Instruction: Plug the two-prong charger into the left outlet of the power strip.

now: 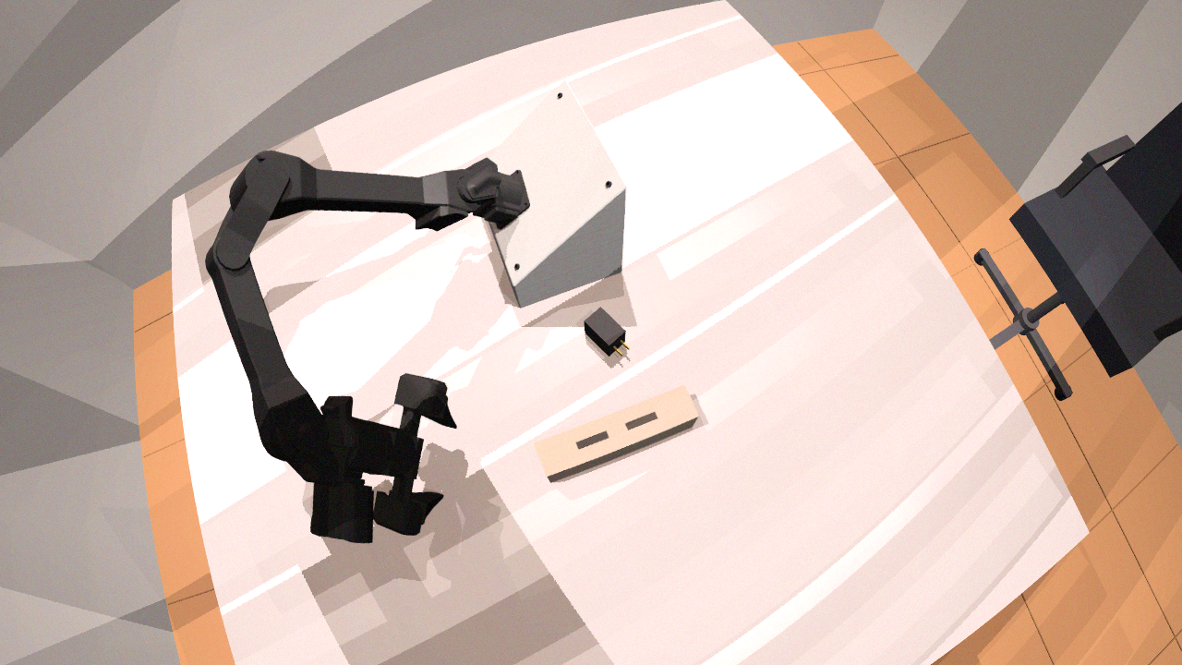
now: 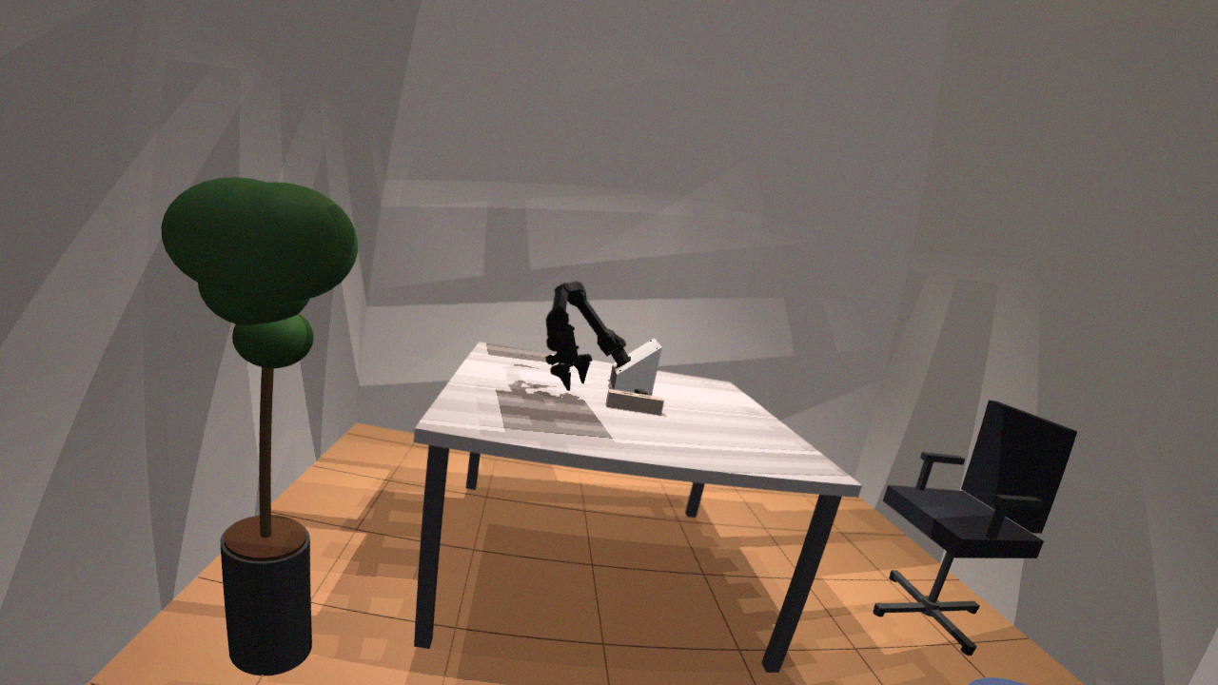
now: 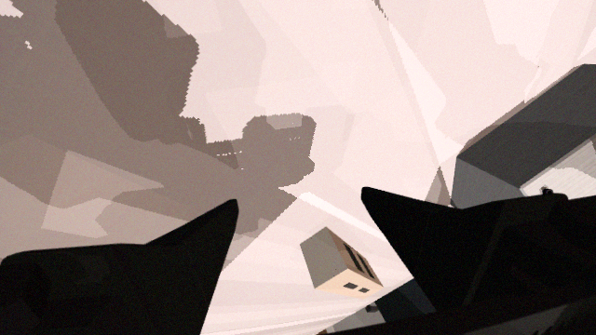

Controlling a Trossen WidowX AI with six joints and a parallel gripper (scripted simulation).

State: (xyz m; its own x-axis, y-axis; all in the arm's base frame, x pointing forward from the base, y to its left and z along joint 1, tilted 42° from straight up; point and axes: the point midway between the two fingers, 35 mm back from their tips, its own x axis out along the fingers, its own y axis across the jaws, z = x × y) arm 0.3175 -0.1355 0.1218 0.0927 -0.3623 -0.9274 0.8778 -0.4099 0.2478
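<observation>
The black two-prong charger [image 1: 605, 331] lies on the table with its gold prongs pointing to the lower right in the top view; I cannot make it out in the wrist view. The tan power strip [image 1: 553, 456] [image 2: 634, 403] [image 3: 320, 261] lies beyond the prongs, with two dark outlets in its top. My black gripper [image 1: 447, 459] [image 2: 576, 384] [image 3: 299, 195] is open and empty, above the table and left of the strip in the top view. In the wrist view the strip shows small between the fingers, well beyond their tips.
A white and grey wedge-shaped block [image 1: 568, 174] [image 2: 644, 367] [image 3: 526, 144] stands at the arm's base, close behind the charger. The white table [image 1: 826, 371] [image 2: 697, 434] bears them all. A dark chair [image 1: 1082, 247] [image 2: 979, 511] and a potted plant [image 2: 265, 596] stand off the table.
</observation>
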